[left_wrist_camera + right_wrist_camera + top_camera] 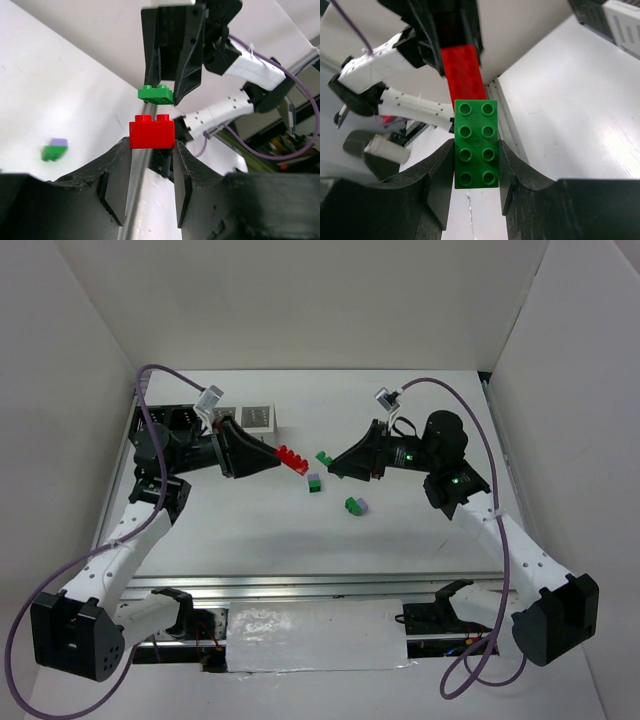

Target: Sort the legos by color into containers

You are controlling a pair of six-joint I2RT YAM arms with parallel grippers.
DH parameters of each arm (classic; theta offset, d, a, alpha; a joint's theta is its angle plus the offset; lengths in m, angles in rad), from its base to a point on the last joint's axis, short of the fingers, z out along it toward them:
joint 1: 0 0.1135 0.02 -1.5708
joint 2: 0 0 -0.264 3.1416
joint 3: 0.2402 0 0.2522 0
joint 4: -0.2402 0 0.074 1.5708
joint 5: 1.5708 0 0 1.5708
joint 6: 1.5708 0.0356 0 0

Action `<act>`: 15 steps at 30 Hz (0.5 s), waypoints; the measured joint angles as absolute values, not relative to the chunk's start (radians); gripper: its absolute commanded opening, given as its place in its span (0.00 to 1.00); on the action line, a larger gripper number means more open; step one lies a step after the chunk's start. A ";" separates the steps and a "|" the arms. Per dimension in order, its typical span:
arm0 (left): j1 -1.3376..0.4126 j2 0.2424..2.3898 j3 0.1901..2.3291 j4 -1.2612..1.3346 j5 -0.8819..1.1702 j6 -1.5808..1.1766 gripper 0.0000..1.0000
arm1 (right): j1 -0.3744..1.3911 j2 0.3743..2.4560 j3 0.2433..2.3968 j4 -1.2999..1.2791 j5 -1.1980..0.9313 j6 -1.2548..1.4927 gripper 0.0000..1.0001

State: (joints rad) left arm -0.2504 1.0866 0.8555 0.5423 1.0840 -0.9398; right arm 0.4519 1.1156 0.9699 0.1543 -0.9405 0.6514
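Well, sorting looks early, as far as I can judge. The L gripper (152,150) pinches a red brick (152,132) by its sides, in the air over the middle of the table (250,540), a bit toward the far edge. The R gripper (476,150) is clamped on a green brick (476,144), studs facing its cam. The two bricks sit end to end and v. close; they don't touch. Neither is in a bin yet.

The white bins (250,417) and the black bin (185,422) stand near the far-left corner, behind the L gripper. Their contents aren't visible from above, so there's no count of what's done.

Loose bricks near the table's middle:
- far pair (314,483): one lavender + one green, touching
- near pair (355,506): closer to the near edge, green w/ lavender against it

So approx. six bricks are left to bin, incl. the two in hand. No orange-brown plate seen.
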 measured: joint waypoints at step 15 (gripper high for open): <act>-0.128 1.118 1.141 -0.072 0.477 -0.640 0.00 | 0.405 1.102 1.019 -0.099 -0.773 0.577 0.00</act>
State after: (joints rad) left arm -0.1280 1.1179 1.1408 -0.0723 0.4767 -0.6395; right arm 0.4053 1.1023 1.0195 -0.0990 -0.7731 0.5770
